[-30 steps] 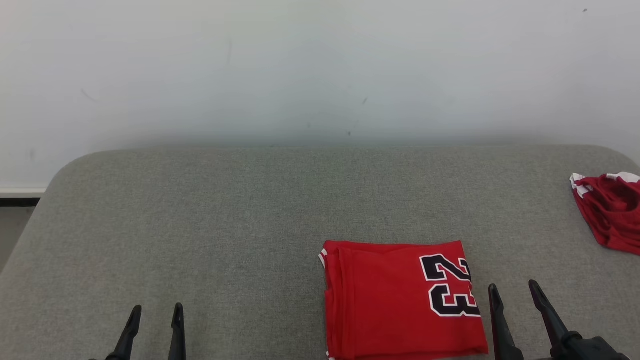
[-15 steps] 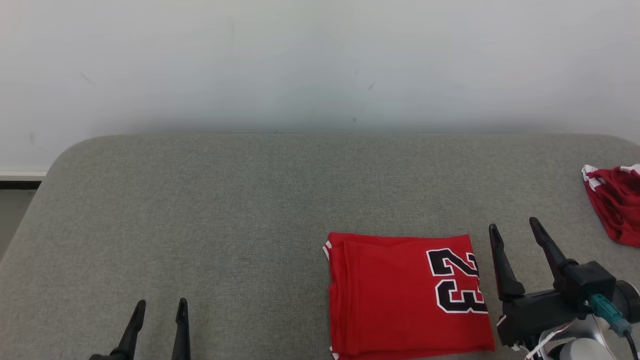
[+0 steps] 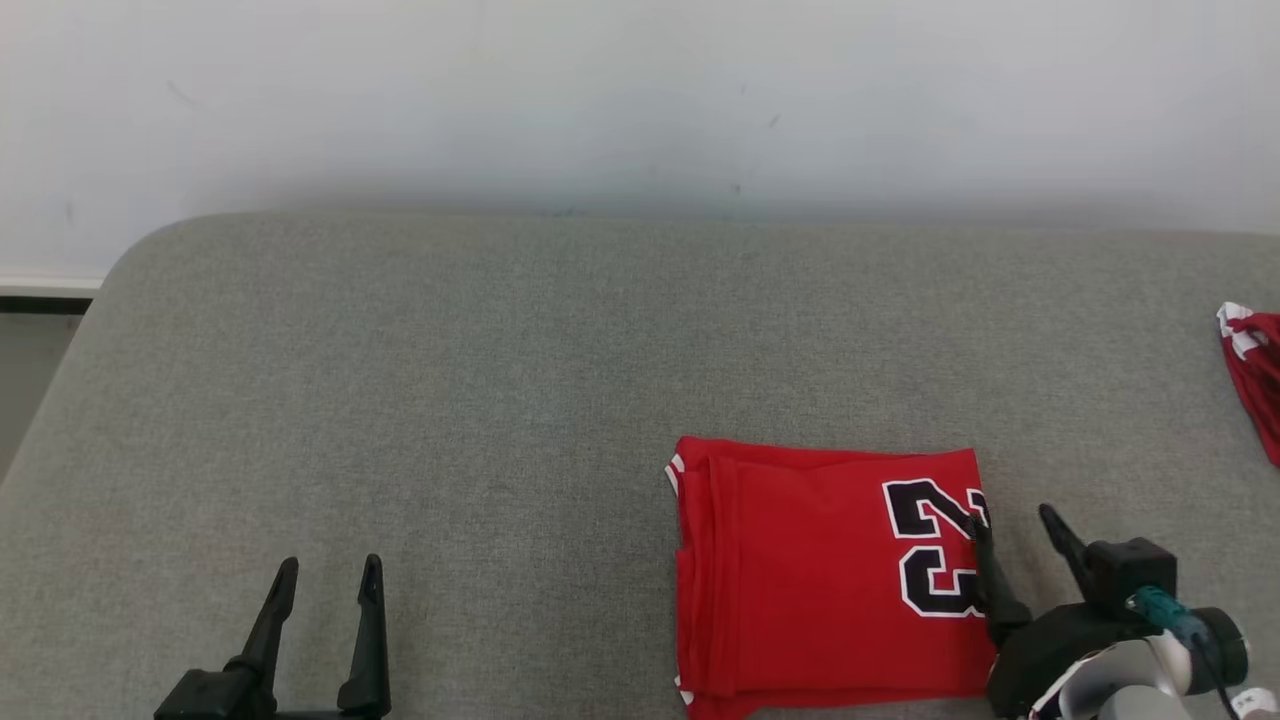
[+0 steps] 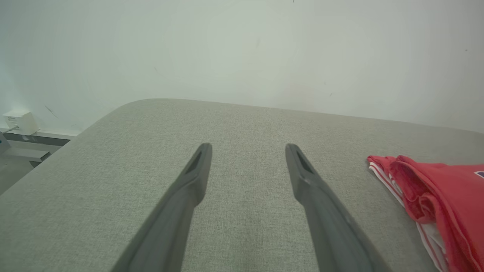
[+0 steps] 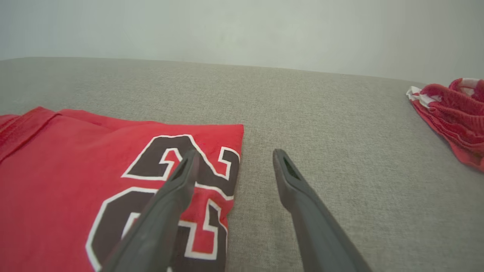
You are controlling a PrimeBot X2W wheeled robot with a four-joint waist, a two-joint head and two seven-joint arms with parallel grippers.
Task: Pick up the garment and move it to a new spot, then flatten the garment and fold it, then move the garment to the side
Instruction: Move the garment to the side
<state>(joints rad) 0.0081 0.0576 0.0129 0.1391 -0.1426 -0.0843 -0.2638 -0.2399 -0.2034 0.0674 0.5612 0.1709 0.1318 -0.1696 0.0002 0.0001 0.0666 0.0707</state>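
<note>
Right gripper (image 3: 1010, 520): fingers spread, holding nothing. It sits at the right edge of the folded red jersey (image 3: 820, 570). In the right wrist view I see one finger over the black "23" and the other over the bare grey cushion (image 3: 450, 380). I cannot tell whether the finger touches the cloth.

Left gripper (image 3: 330, 562): also spread and empty, well apart from the jersey. Its wrist view shows the stacked folds and white trim on the jersey's left edge, which look flat from the head.

Open cushion runs left of and behind the jersey up to the wall (image 3: 600, 100). A second red bundle (image 3: 1255, 370) lies at the far right edge.

Jersey: neat rectangle, lower right of centre.
</note>
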